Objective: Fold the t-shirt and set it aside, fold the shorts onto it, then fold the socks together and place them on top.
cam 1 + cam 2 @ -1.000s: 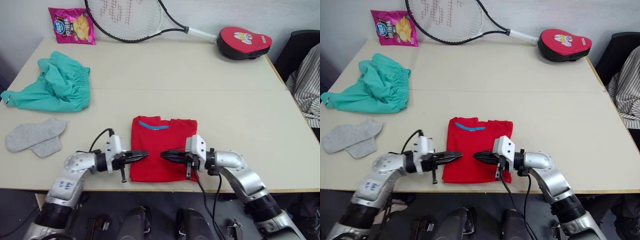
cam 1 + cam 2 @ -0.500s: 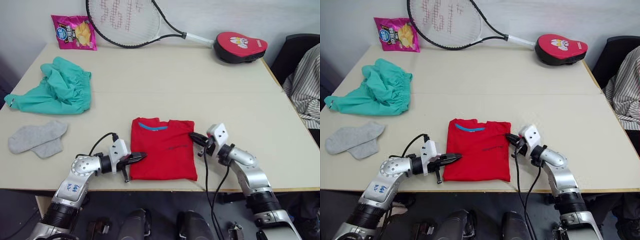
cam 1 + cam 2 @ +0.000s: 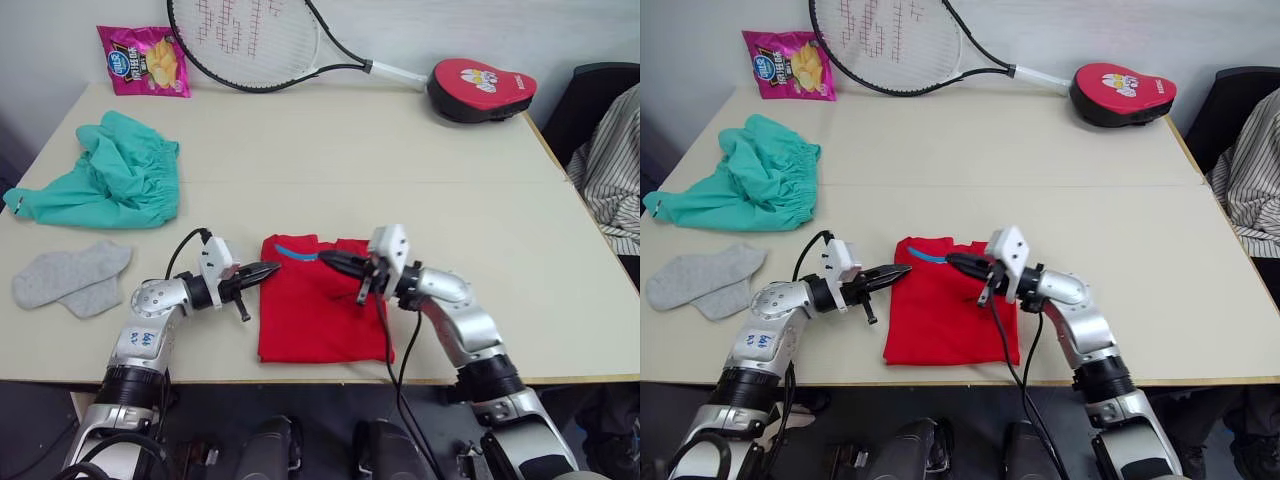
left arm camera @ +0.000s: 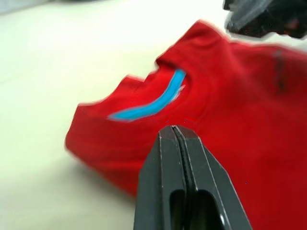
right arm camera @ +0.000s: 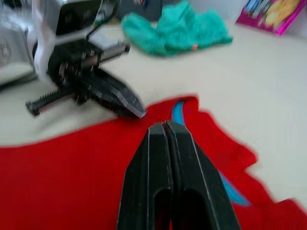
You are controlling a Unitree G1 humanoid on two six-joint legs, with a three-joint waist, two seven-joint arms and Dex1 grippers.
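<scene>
Beige desk (image 3: 450,200). Folded t-shirt (image 3: 320,320) lies between left gripper (image 3: 268,272) and right gripper (image 3: 330,260), fingers pressed together, empty, at collar end. Step: finish shirt fold. Next: grip, set aside. Shorts (image 3: 110,175), socks (image 3: 70,275) beyond left fingers.

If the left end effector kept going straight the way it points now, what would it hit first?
Most likely the right end effector, which faces the left end effector across the collar end of the t-shirt. Depth is unclear, so it could brush the shirt first.
</scene>
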